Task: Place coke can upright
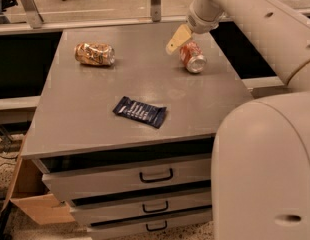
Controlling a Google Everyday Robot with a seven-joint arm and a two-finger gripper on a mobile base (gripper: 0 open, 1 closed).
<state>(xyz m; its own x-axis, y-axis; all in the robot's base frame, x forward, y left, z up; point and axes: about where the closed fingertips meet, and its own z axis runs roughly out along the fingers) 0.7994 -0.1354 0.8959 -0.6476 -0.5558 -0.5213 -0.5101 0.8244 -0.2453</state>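
The coke can (pixel 193 57) is orange-red with white script and lies on its side at the back right of the grey cabinet top (pixel 95 99), its silver end facing front-right. My gripper (pixel 178 39) hangs just left of and above the can's far end, its tan finger (pixel 178 38) pointing down-left, close to the can. The white arm (pixel 245 14) reaches in from the right above the can.
A gold-tan dented can (pixel 95 54) lies on its side at the back left. A dark blue snack packet (pixel 140 112) lies flat near the middle front. The robot's white body (pixel 265 169) fills the right foreground. Drawers (pixel 155 175) sit below the top.
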